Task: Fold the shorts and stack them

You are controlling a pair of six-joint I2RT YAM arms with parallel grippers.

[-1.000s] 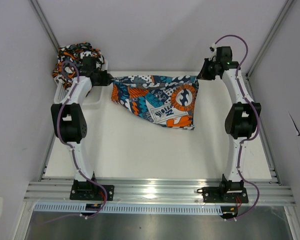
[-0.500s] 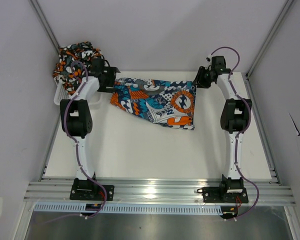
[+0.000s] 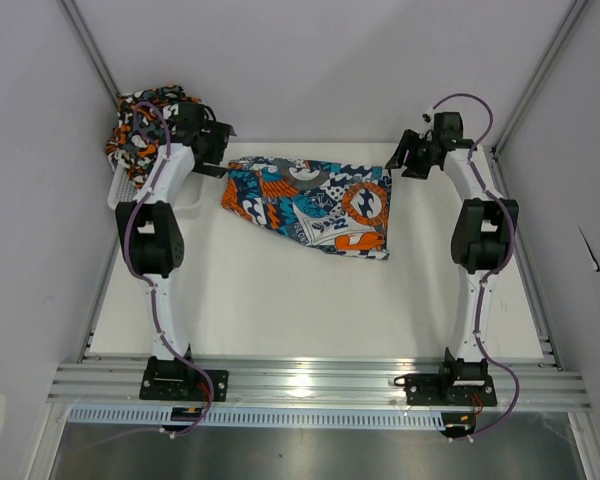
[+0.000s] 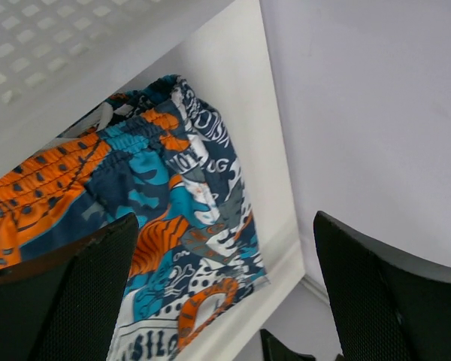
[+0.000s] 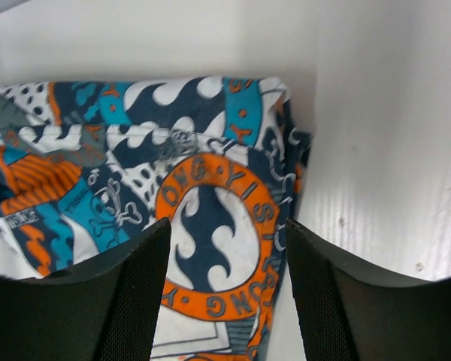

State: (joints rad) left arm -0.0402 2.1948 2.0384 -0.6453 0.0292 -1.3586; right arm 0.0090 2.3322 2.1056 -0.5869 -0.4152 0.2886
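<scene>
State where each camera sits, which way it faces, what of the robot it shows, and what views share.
Top external: above and behind the bases, looking down on the table; both arms show, left gripper and right gripper open at either end of the patchwork shorts.
Left wrist: on the left arm, looking past its fingers at the shorts' edge and the mesh basket.
Right wrist: on the right arm, looking down past its fingers at the shorts' orange ring.
Shared: all three show the patchwork shorts.
</scene>
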